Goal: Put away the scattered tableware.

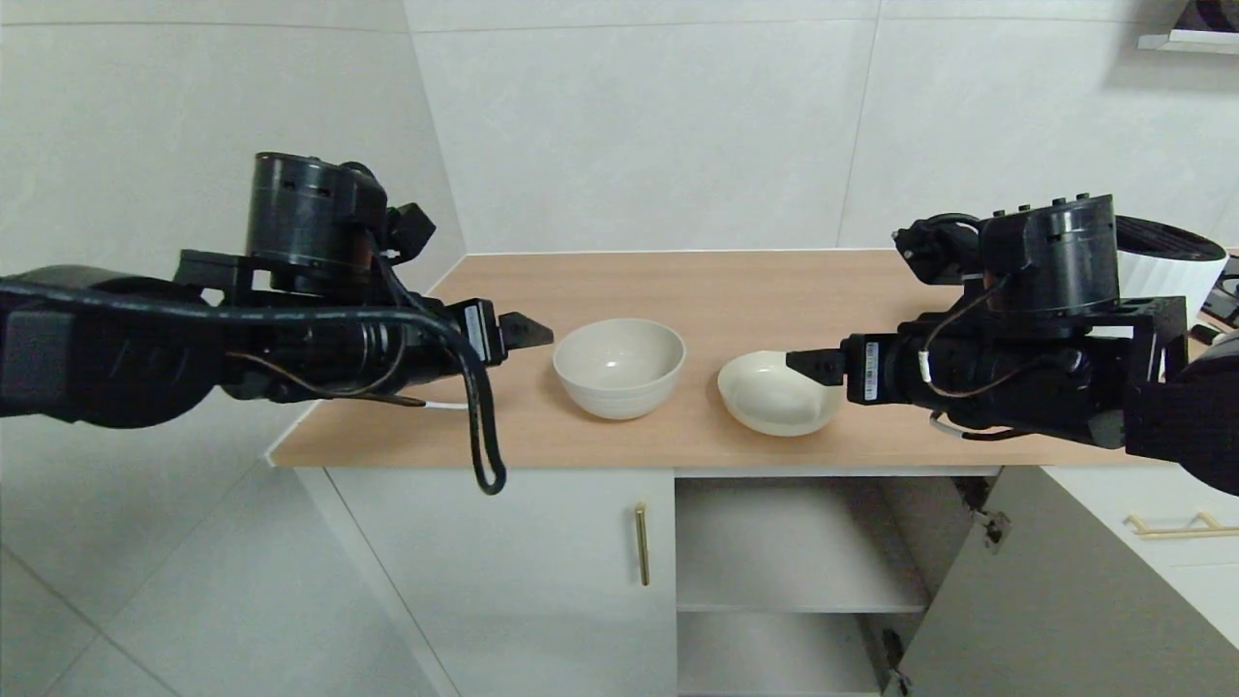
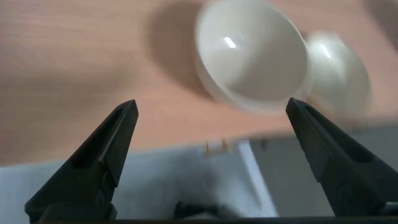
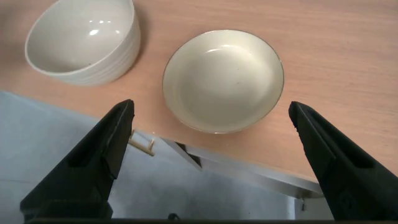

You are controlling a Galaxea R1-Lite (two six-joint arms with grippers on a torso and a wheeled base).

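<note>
Your head camera looked forward and down from in front of the counter [image 1: 736,290]. It stood far enough back to take in most of the top, the tiled walls [image 1: 658,126] behind and the cabinet [image 1: 794,542] below. Your left wrist camera sat just behind the left gripper [image 2: 211,106] and looked out between its spread fingers [image 2: 93,168] across the counter's front edge, close to the deep bowl [image 2: 252,56]. Your right wrist camera looked steeply down past the right gripper [image 3: 210,107], whose fingers were likewise spread, close above the shallow bowl [image 3: 222,81]. All three views shared both bowls and the counter's front edge.
</note>
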